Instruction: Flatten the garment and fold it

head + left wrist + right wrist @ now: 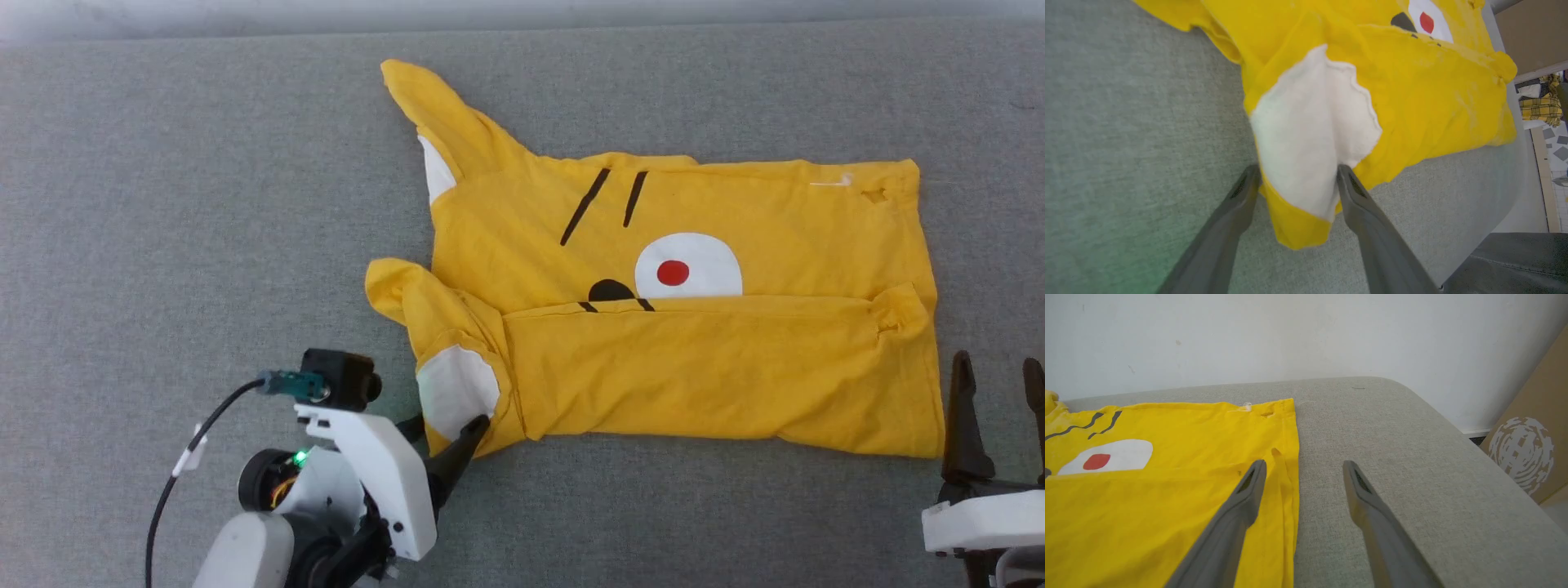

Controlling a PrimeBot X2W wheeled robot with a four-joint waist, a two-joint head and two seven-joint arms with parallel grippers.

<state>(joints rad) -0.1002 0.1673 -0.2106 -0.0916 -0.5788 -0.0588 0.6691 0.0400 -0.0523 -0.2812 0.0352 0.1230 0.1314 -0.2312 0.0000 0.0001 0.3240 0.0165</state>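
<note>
Grey fabric covered the surface on which the yellow T-shirt lay spread out. Its near edge was folded up over the print just below the white oval with the red dot. The left gripper had its jaws spread either side of the white-patched sleeve, not closed on it. The right gripper, jaws also spread and empty, stood just beside the hem corner.

Grey fabric surface, white wall, cardboard beside.

Bright, even light; faint shadows; garment blurred in left wrist view.
</note>
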